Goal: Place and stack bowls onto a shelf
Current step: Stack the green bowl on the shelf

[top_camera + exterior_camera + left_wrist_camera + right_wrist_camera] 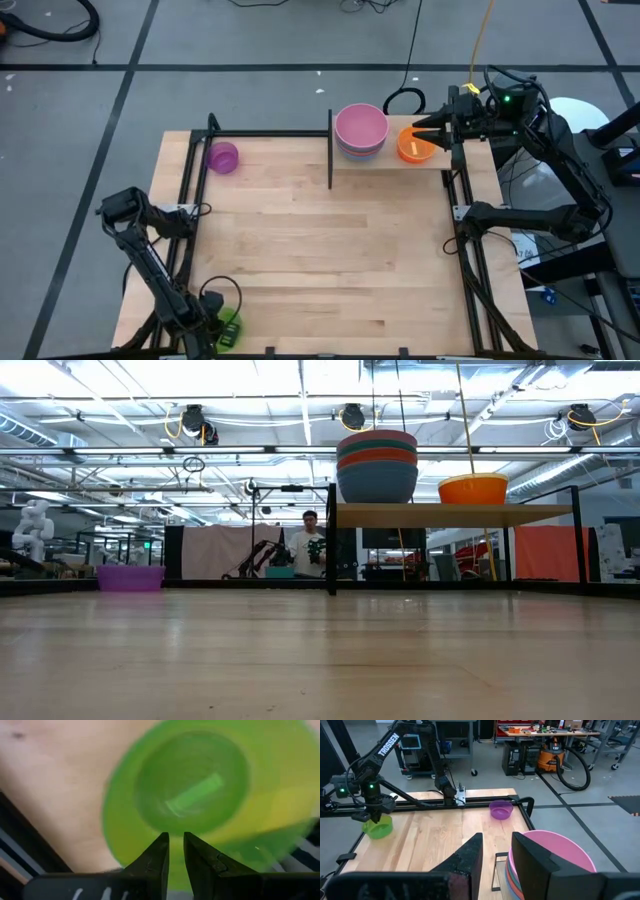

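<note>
Left wrist view is showing the left gripper (176, 851) closing its fingers just over the green bowl's (210, 795) rim at the table's near-left corner; the right gripper (422, 128), fingers apart, is hovering beside the orange bowl (414, 147) on the shelf (395, 160).

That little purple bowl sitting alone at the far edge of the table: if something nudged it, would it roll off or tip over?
The purple bowl probably would not roll: in the low view it sits upright on its base. It looks like thin plastic, so likely light, and a nudge may simply slide it across the smooth wooden tabletop. Its low, wide shape suggests it resists tipping.
</note>
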`<act>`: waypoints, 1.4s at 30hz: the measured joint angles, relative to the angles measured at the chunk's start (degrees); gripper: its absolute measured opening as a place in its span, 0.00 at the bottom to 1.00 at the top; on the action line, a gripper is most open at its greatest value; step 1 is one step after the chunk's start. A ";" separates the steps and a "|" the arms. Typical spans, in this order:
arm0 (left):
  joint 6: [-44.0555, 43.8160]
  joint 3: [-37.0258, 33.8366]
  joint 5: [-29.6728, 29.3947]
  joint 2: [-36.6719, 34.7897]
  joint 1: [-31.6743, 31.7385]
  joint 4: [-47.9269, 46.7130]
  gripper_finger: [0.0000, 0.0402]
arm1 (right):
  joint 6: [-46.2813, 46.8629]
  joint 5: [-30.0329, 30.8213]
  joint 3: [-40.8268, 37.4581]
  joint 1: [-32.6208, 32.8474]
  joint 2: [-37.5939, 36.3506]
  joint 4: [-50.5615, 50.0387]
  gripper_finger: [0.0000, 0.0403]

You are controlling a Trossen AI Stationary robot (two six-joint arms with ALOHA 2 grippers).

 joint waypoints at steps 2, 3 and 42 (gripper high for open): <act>0.87 0.03 -0.02 -0.86 0.60 0.44 0.15 | -0.36 0.00 0.00 0.00 0.07 0.00 0.24; 1.25 0.07 -0.03 -1.18 0.91 -0.05 0.15 | -0.36 0.00 0.00 0.00 0.13 0.00 0.24; 8.86 0.04 1.31 -5.43 1.83 -16.61 0.15 | -4.29 -0.02 0.02 1.36 6.05 -0.02 0.24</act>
